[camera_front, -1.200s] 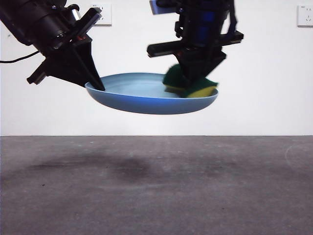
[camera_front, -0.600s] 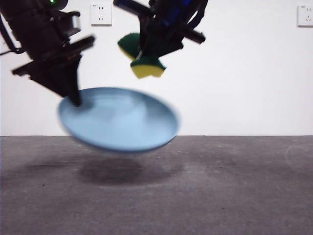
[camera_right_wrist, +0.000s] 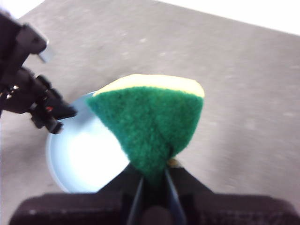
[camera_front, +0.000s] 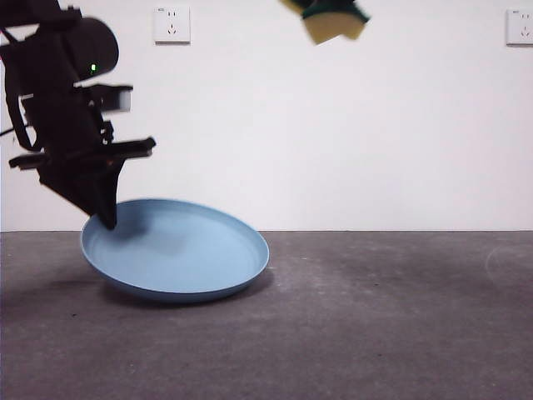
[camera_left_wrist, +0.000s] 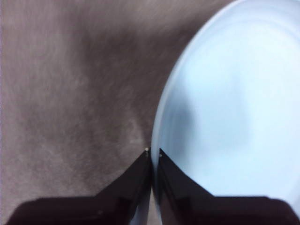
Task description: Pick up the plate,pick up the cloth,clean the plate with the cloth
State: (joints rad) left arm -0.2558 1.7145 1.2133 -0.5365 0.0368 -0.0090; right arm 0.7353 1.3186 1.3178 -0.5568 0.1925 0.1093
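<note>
Plate (camera_front: 179,254) down on the counter (camera_front: 375,317) now, far edge resting on the grey surface, near rim tipped up where the left hand (camera_front: 107,218) pinches it. Half a second back: plate mid-air and blurred, a full second back: held level and high with the cloth pressed into it. So, lowered fast and nearly parked.

Left hand closed tight on the rim in its wrist view (jaws practically meeting around the thin blue edge), plate (camera_left_wrist: 234,108) filling the side beyond the jaws, bare counter (camera_left_wrist: 70,93) on the other.

Cloth (camera_front: 333,18) (really a yellow sponge with a green scouring layer) pulled well above the plate, almost out of the front view at the top, no contact with the plate at all. Right hand (camera_right_wrist: 152,180) clamped on the cloth (camera_right_wrist: 150,126), green face toward the camera, yellow strip along the far edge, plate (camera_right_wrist: 86,159) visible far below it with the left hand (camera_right_wrist: 51,115) at its rim.

Reads like wiping finished and only the right arm backing off. Probably remaining: let go of the rim so the plate settles flat. Possible snag: plate rocking or sliding once released, given the tilt.
</note>
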